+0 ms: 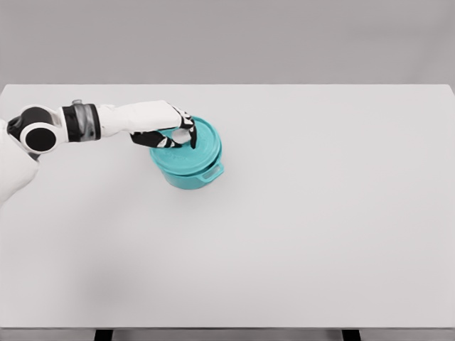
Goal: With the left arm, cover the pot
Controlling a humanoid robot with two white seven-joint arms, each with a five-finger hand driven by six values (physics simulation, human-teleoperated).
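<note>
A teal pot (190,175) stands on the white table (298,213), left of the middle, with a small handle at its front right. A teal lid (202,147) lies on top of the pot and sits a little askew, not yet seated on its rim. My left hand (173,135) reaches in from the left and hovers over the lid's centre, its black fingers (192,135) curled around the lid's white knob (181,135). The right arm does not show.
Around the pot the white table carries no other objects. Its far edge runs along the top, and its front edge runs near the bottom of the view.
</note>
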